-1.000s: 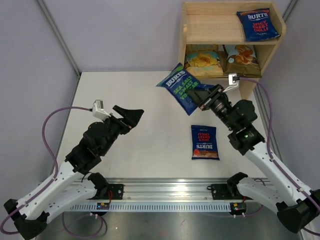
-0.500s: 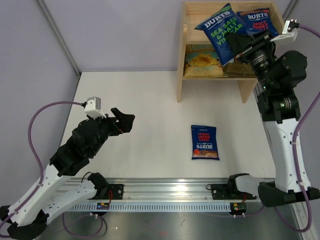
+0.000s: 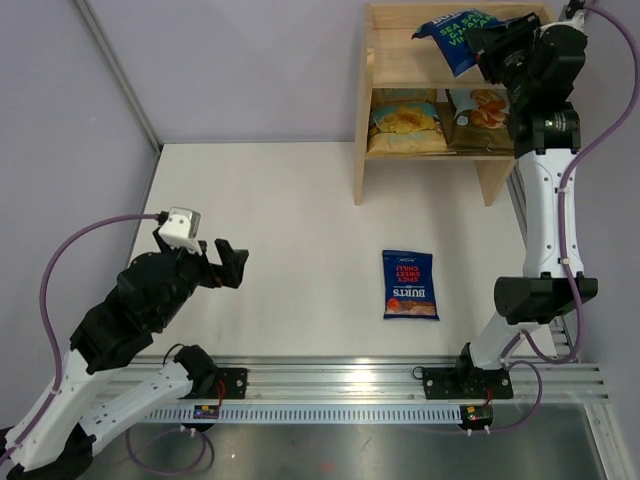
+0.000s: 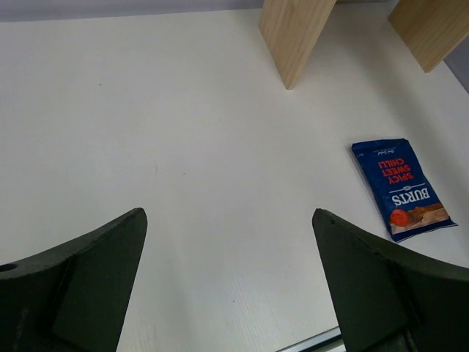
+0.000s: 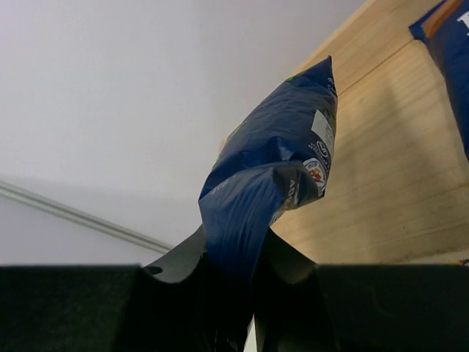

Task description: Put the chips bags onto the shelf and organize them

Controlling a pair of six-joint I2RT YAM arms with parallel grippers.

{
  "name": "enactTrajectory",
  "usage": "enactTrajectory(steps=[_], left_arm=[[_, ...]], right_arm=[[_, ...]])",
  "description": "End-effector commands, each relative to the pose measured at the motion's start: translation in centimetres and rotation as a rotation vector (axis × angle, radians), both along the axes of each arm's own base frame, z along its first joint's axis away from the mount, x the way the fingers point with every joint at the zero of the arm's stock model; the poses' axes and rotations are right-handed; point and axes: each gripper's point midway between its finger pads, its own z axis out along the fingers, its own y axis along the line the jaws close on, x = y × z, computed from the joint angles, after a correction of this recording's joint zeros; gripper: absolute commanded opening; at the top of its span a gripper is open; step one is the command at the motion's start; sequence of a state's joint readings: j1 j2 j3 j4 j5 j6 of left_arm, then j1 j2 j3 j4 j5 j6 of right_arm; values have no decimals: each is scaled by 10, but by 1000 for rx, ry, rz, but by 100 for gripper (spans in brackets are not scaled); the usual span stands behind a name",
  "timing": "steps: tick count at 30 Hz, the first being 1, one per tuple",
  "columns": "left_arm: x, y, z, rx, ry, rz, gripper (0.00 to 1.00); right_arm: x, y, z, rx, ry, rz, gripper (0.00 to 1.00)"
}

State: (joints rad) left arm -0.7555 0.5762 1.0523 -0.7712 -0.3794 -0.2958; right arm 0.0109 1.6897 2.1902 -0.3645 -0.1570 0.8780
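My right gripper (image 3: 489, 48) (image 5: 233, 258) is shut on one edge of a dark blue BURTS sea salt chips bag (image 3: 452, 30) (image 5: 272, 172), holding it over the top tier of the wooden shelf (image 3: 364, 85) (image 5: 381, 169). A second blue bag (image 5: 448, 66) lies on that tier to its right. Two tan chips bags (image 3: 406, 121) (image 3: 481, 110) stand in the lower tier. A blue BURTS bag with red lettering (image 3: 409, 285) (image 4: 401, 187) lies flat on the table. My left gripper (image 3: 231, 264) (image 4: 228, 216) hovers open and empty over the table's left side, far from that bag.
The shelf's two wooden legs (image 4: 293, 37) (image 4: 432, 29) stand on the white table (image 3: 300, 220). An aluminium rail (image 3: 330, 385) runs along the near edge. Grey walls close the left and back sides.
The right arm lifted the sea salt bag from above the table up to the shelf's top tier. The left arm drew back toward the near left and its jaws widened.
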Motion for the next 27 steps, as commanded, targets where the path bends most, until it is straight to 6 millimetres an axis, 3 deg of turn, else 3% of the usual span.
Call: enactTrajectory(steps=[1, 10, 19, 27], left_arm=[[2, 7, -7, 46, -47, 5, 99], [6, -5, -25, 42, -21, -28, 99], [7, -3, -30, 41, -12, -8, 99], [6, -2, -34, 38, -4, 0, 99]], right_arm=[[12, -11, 15, 80, -17, -57, 27], [55, -30, -13, 122, 62, -178, 27], [56, -46, -38, 144, 128, -408, 27], [60, -28, -62, 176, 190, -421, 32]])
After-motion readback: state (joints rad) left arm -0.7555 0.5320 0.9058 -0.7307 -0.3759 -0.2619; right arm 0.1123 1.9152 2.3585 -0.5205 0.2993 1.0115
